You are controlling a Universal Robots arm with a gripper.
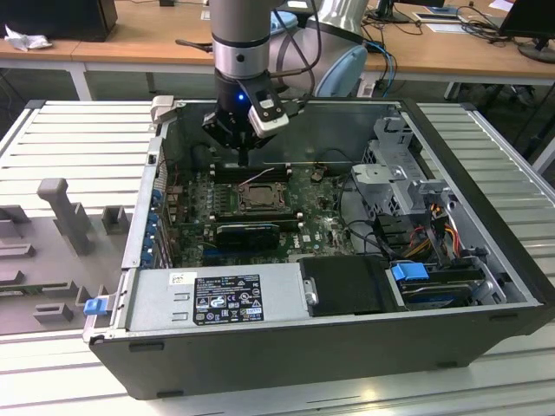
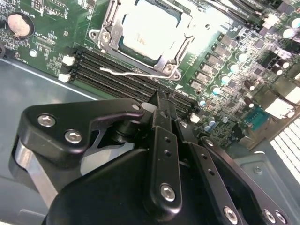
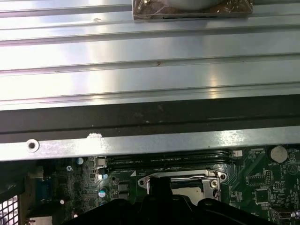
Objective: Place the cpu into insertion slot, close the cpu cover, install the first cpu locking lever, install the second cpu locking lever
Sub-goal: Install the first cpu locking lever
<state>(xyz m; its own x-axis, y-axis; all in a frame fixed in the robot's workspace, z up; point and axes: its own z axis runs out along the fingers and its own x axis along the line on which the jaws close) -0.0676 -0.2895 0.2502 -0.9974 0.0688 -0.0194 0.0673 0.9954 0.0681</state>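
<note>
The cpu (image 2: 152, 30) lies pale and flat in the insertion slot (image 1: 257, 198) on the green motherboard. The cpu cover (image 2: 177, 57), a grey metal frame, is down around it. A thin silver locking lever (image 2: 126, 73) stands free, off the cover's edge, above the memory slots. My gripper (image 2: 161, 99) hangs just behind the socket over those slots, with its black fingers (image 2: 163, 140) pressed together on nothing. In the exterior view the gripper (image 1: 244, 159) points down, just beyond the socket. The first wrist view has the socket (image 3: 187, 180) just past the gripper body.
Long black memory slots (image 2: 117, 75) run beside the socket. A coin battery (image 2: 19, 24) sits on the board. The open case wall (image 3: 150, 119) rises close behind the gripper. Drive cage and cables (image 1: 408, 199) are at the exterior view's right, the power supply (image 1: 217, 299) in front.
</note>
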